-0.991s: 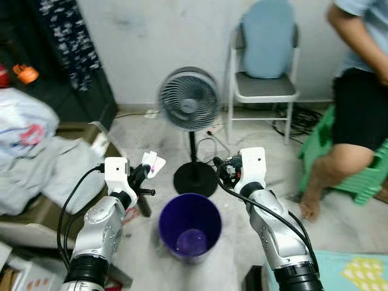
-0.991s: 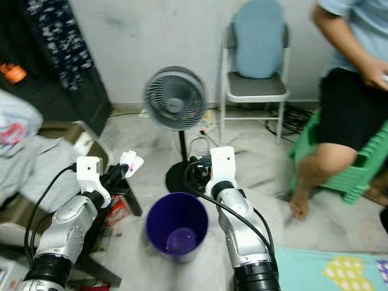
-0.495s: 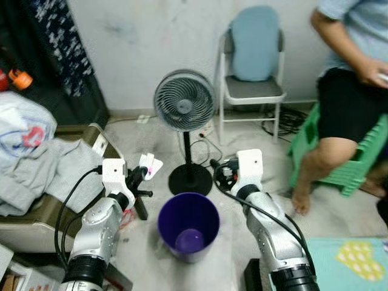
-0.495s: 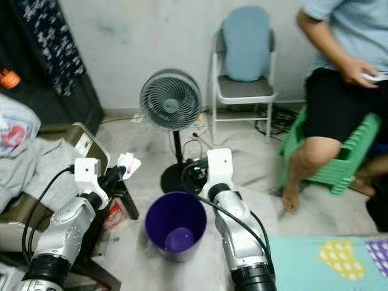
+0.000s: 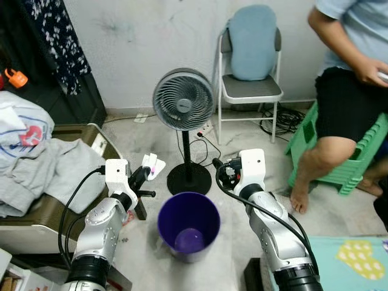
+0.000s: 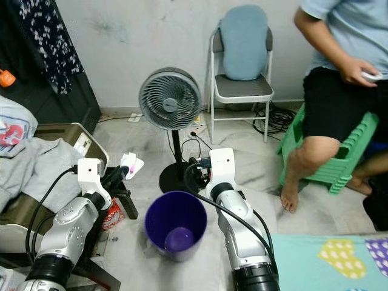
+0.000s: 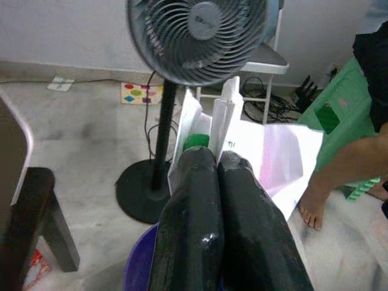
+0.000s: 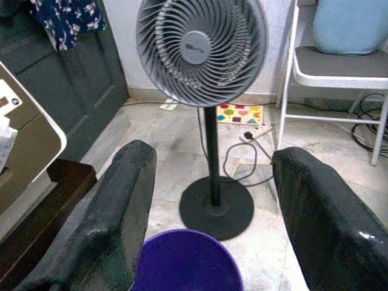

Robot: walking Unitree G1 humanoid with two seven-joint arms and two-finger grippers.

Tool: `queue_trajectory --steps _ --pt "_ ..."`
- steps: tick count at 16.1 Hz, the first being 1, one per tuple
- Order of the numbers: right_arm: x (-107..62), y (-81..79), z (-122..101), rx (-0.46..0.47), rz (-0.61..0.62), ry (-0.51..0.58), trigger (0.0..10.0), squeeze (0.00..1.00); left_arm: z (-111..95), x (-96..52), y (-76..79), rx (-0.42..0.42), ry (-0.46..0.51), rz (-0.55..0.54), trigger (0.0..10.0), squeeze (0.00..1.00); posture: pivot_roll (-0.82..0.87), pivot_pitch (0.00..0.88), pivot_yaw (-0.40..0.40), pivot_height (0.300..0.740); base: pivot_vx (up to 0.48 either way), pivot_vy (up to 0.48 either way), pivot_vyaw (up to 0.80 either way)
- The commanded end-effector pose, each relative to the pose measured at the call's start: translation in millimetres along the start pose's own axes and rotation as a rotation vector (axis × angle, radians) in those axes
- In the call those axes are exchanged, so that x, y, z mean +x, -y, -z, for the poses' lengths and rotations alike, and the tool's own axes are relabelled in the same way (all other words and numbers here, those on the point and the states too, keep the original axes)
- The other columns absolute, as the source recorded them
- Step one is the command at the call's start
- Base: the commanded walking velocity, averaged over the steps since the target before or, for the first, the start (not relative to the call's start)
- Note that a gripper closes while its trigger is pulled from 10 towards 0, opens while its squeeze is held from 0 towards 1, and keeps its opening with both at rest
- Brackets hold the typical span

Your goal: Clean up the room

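Now the robot stands over a purple bin [image 5: 188, 225] on the floor, with clothes [image 5: 42, 163] heaped on a couch at 9 o'clock. The left gripper [image 5: 144, 173] is clamped on a crumpled wrapper [image 5: 151, 163], white and pink; the left wrist view shows the fingers [image 7: 188, 200] pressed together with the paper sticking out past them. It hangs at about 10 o'clock from the bin's rim, just outside it. Beyond, at 12 o'clock, stands a fan [image 5: 183, 100], then a chair [image 5: 250, 79], and a person [image 5: 351, 97] sits at 2 o'clock. The right gripper [image 5: 221, 174] has its fingers spread wide and holds nothing, near the rim at 1 o'clock. The step looks like binning trash: the left arm likely must swing toward 3 o'clock over the opening, then release.
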State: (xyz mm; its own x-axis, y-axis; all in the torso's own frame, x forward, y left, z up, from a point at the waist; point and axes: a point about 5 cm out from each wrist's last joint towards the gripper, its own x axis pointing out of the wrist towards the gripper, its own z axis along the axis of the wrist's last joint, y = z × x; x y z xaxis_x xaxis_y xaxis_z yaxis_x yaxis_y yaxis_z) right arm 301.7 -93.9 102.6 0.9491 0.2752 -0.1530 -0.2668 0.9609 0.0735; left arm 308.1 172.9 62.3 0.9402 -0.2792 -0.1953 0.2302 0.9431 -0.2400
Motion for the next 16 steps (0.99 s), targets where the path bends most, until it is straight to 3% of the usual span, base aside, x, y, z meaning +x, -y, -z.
queue_trajectory --steps 1,4,8,13,16 --pt "1.0 -7.2 -3.8 -0.001 -0.032 0.017 10.0 0.0 -2.8 -0.6 -3.5 0.016 0.004 -0.005 10.0 0.0 -0.23 0.0 0.061 0.74 0.0 0.461 0.0" --pt "0.6 -8.9 -5.3 -0.013 -0.046 0.03 10.0 0.0 -1.8 -0.2 -5.6 0.028 -0.002 -0.037 10.0 0.0 -0.23 0.0 0.061 0.74 0.0 0.282 0.0" --pt "-0.2 -10.1 -4.2 -0.019 -0.053 0.028 10.0 0.0 -1.5 -0.4 -5.2 0.016 0.003 -0.034 10.0 0.0 -0.23 0.0 0.06 0.74 0.0 0.0 0.69" --pt "-1.2 -10.5 -2.6 -0.016 -0.053 0.02 10.0 0.0 -1.5 -1.6 -6.1 -0.017 0.015 -0.032 10.0 0.0 -0.23 0.0 0.061 0.74 0.0 0.0 0.0" --pt "-1.4 -10.2 -1.8 -0.016 -0.05 0.018 10.0 0.0 -3.4 -1.9 -6.2 -0.04 0.032 -0.018 10.0 0.0 -0.23 0.0 0.062 0.74 0.293 0.369 0.0"
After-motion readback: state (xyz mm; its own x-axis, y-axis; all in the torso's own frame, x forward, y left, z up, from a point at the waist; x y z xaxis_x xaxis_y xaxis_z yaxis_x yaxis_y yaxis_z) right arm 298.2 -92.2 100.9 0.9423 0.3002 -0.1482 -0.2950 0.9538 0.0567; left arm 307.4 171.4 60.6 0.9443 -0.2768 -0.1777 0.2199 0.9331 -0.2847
